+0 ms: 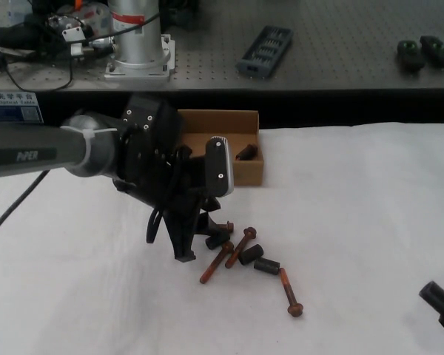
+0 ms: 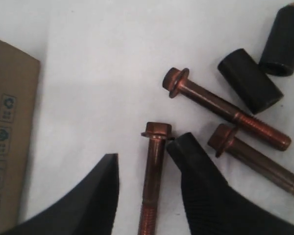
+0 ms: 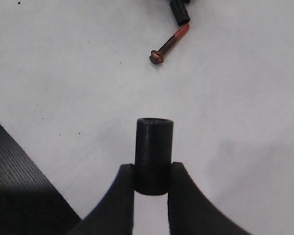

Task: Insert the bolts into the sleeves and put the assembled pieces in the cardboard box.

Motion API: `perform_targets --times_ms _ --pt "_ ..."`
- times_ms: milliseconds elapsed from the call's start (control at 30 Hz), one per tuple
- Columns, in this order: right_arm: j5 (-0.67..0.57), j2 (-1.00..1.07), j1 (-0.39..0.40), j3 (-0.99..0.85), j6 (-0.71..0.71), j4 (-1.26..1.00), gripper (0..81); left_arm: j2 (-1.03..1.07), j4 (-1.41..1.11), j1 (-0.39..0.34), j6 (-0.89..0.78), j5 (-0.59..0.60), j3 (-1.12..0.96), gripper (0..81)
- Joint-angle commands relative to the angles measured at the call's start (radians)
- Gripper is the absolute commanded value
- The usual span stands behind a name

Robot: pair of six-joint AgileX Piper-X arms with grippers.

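Left wrist view: left pincer (image 2: 146, 155) wide, fingers astride bolt (image 2: 154, 181); bolt's long axis along gap, head outward. Right pincer (image 3: 153, 171) grips sleeve (image 3: 154, 144), bore facing outward. High view: cardboard box (image 1: 248, 171) above centre, left arm nearer.

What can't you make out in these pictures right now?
- High view: the left arm hides the front-left part of the cardboard box.
- Left wrist view: the picture's edge cuts off the bolt inside the left gripper.
- High view: the corner cuts off the right gripper.
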Motion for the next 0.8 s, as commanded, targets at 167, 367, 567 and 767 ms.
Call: perform_targets --times_ms 167,367,567,767 --pt "-0.017 -0.005 -0.007 0.008 -0.001 0.000 2.8 0.035 -0.006 0.003 0.007 -0.013 -0.008 30.2" --pt "-0.017 -0.005 -0.007 0.008 -0.001 0.000 2.8 0.045 -0.006 0.002 0.007 -0.001 -0.008 30.2" --pt "-0.017 -0.005 -0.007 0.008 -0.001 0.000 2.8 0.056 -0.004 0.002 0.007 0.025 -0.008 30.2" --pt "-0.017 -0.005 -0.007 0.008 -0.001 0.000 2.8 0.072 -0.002 0.002 0.005 0.038 -0.008 25.6"
